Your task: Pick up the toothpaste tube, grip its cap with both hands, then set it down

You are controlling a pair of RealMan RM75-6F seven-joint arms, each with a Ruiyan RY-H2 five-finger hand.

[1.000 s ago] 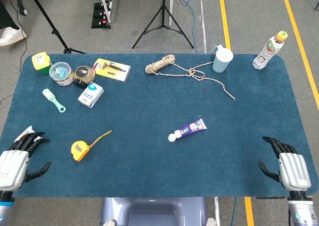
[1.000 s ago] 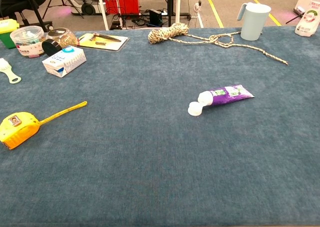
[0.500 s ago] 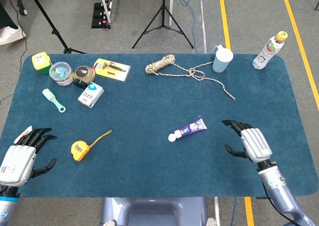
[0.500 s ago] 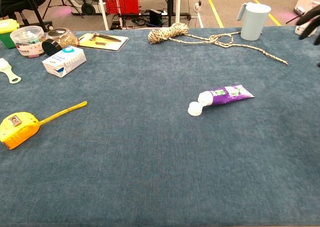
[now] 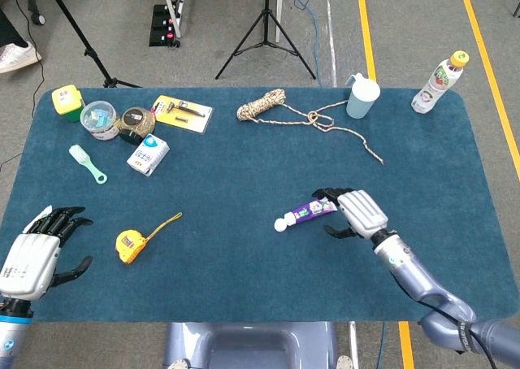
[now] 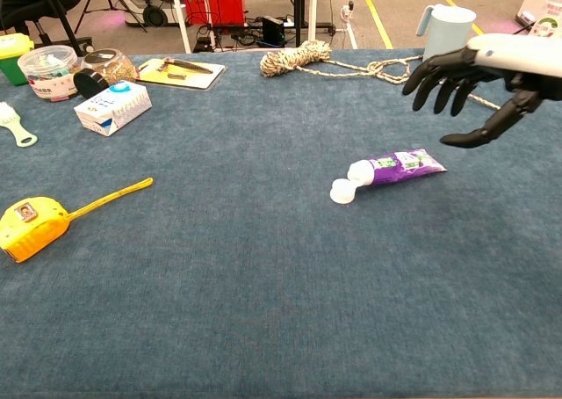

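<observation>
A purple and white toothpaste tube (image 5: 311, 210) (image 6: 400, 166) lies flat near the middle of the blue table, its white cap (image 5: 280, 224) (image 6: 342, 191) pointing to the front left. My right hand (image 5: 356, 212) (image 6: 479, 74) hovers open just above and to the right of the tube's flat end, fingers spread, touching nothing. Open too, my left hand (image 5: 36, 253) stays at the front left corner, far from the tube; the chest view does not show it.
A yellow tape measure (image 5: 130, 244) lies front left. At the back are a rope (image 5: 280, 109), a pale blue jug (image 5: 361, 98), a drink bottle (image 5: 437, 81), a small carton (image 5: 148, 154), jars (image 5: 100, 119), a brush (image 5: 86, 162) and a yellow card of tools (image 5: 182, 113).
My right hand has swept from the front right edge leftward to just over the tube's end. The left hand has barely shifted. The tube has not moved.
</observation>
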